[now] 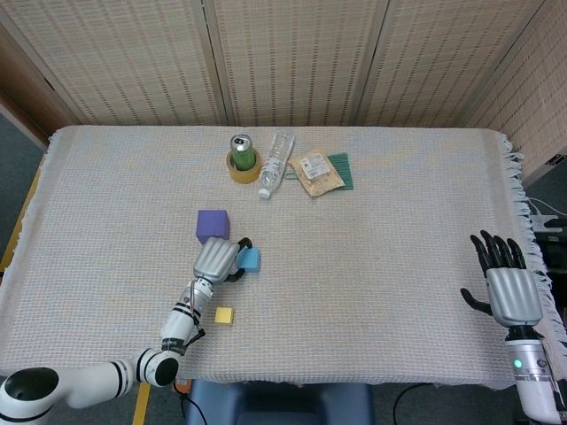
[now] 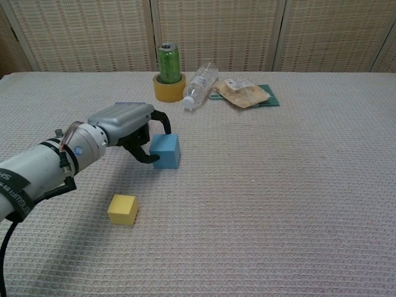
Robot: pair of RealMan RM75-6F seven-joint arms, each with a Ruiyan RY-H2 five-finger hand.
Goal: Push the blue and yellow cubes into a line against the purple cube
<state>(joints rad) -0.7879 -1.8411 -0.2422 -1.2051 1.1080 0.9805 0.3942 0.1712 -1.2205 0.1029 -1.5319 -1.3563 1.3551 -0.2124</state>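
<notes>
The purple cube (image 1: 213,225) sits left of the table's middle; in the chest view my left hand hides most of it. The blue cube (image 1: 250,258) (image 2: 166,150) lies just right of and nearer than the purple one, with a gap between them. My left hand (image 1: 217,259) (image 2: 124,120) hovers low at the blue cube's left side, its dark fingers (image 2: 162,121) curled in and touching the cube's left face and top edge. Apart from the others, the small yellow cube (image 1: 224,314) (image 2: 122,209) lies nearer the front edge. My right hand (image 1: 509,288) stays flat at the far right, fingers apart, holding nothing.
At the back stand a green can (image 1: 243,151) in a yellow tape roll (image 2: 169,88), a lying plastic bottle (image 1: 275,165), and a snack packet (image 1: 317,172) on a green pad. The cloth-covered table (image 1: 399,248) has a fringed right edge.
</notes>
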